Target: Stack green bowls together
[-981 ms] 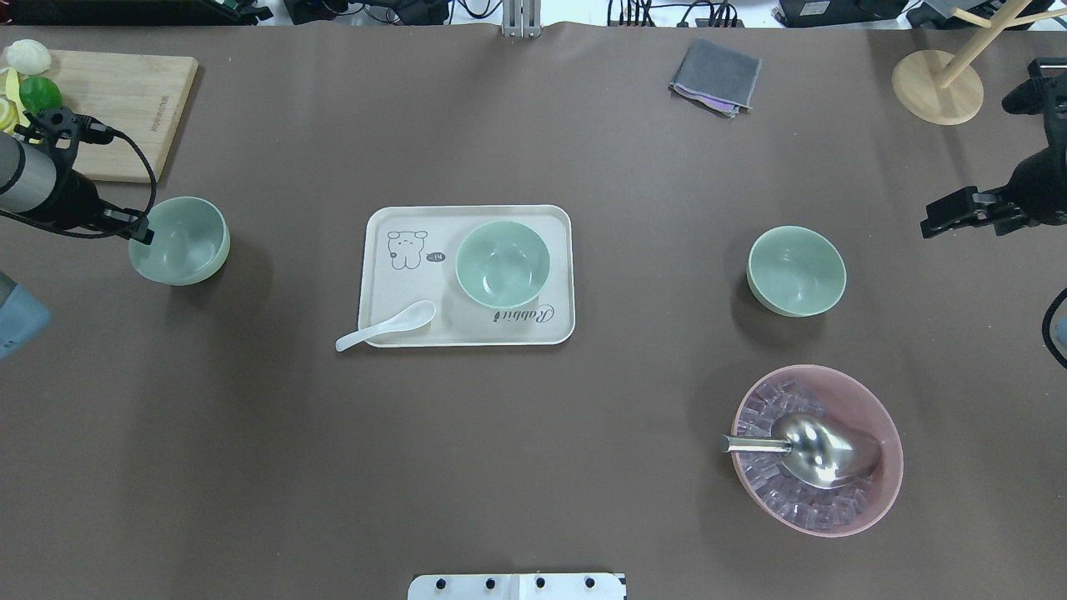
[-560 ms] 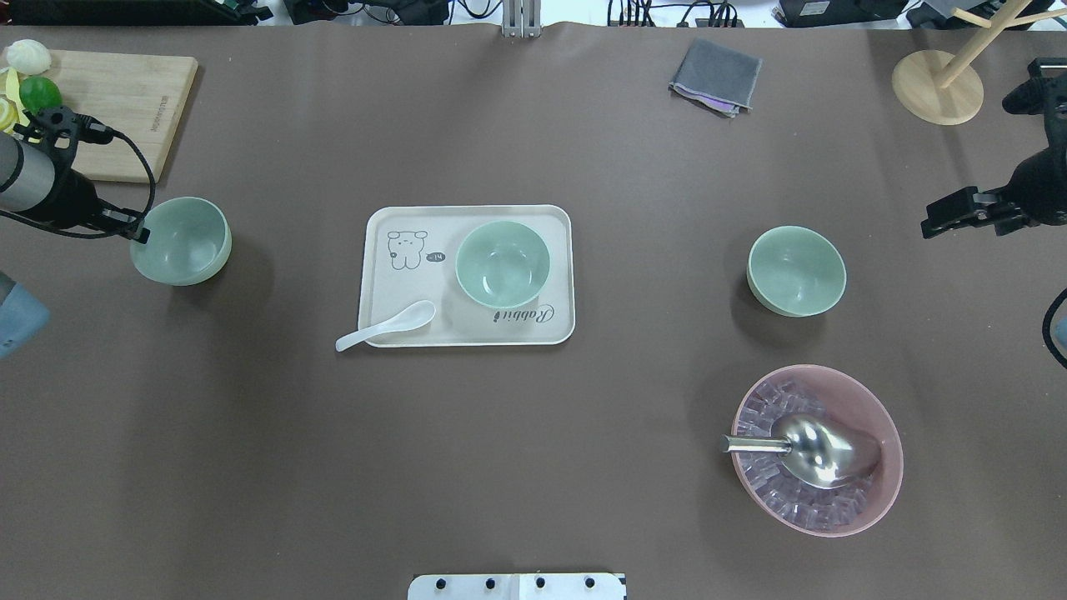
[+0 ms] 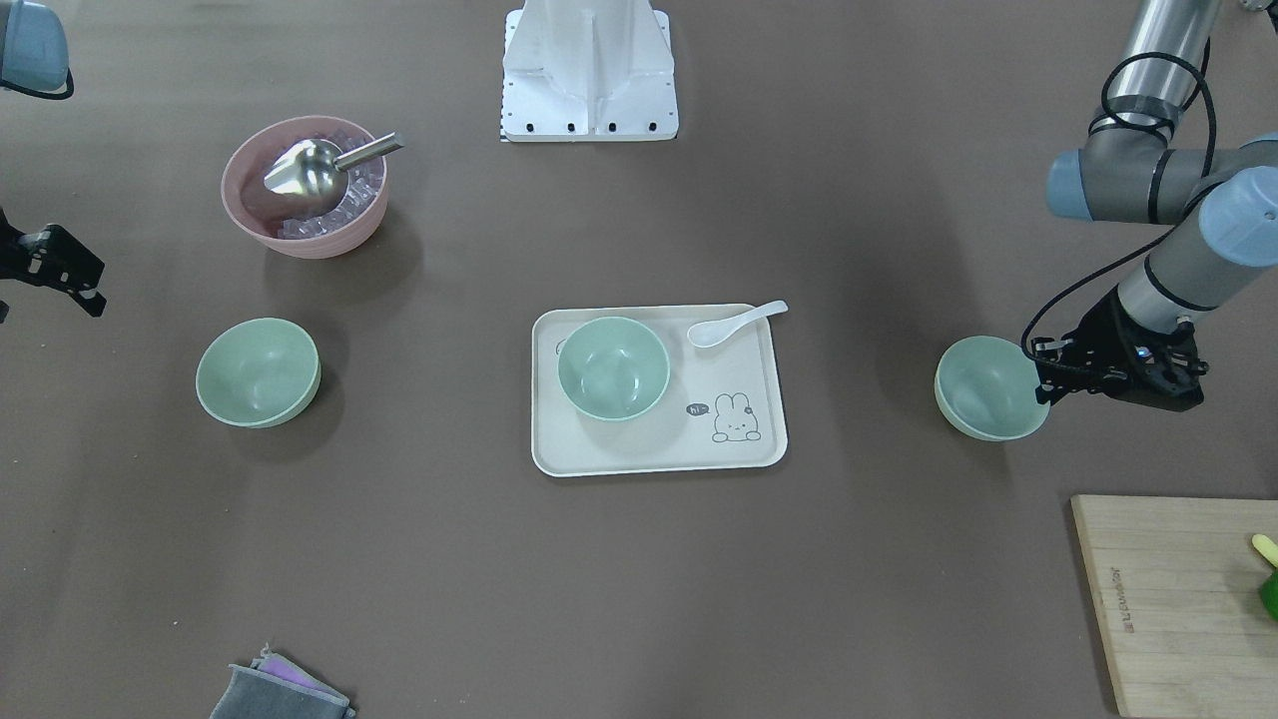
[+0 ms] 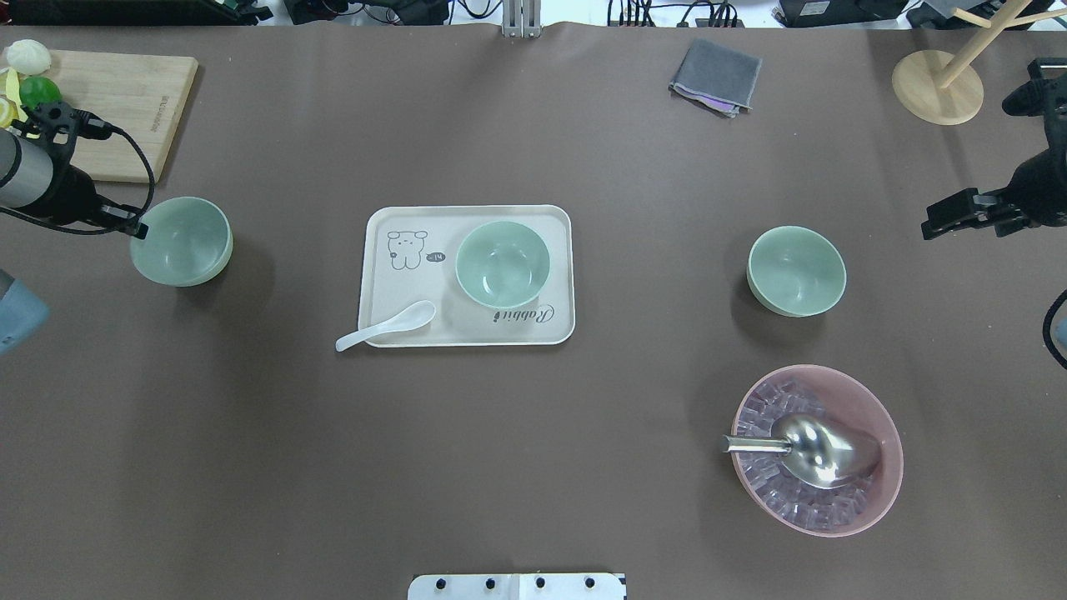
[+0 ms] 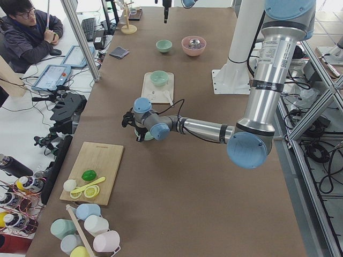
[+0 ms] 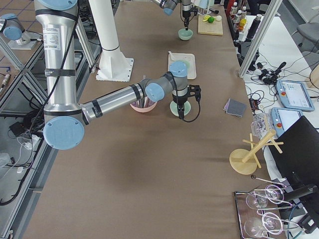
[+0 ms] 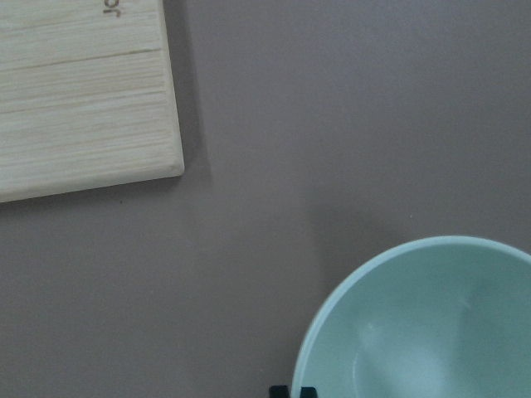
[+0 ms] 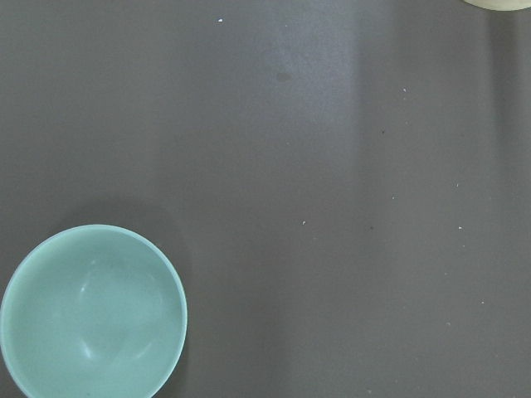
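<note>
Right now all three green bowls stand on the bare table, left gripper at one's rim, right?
No: the middle green bowl stands on the tray, not the table, as the overhead view shows. The left gripper is at the rim of the left green bowl.

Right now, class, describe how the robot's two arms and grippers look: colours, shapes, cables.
Both the left arm and the right arm are round silver metal tubes, joined by grey elbows with pale blue caps. The left gripper and the right gripper are black and blocky. A thin black cable loops along the left forearm.
</note>
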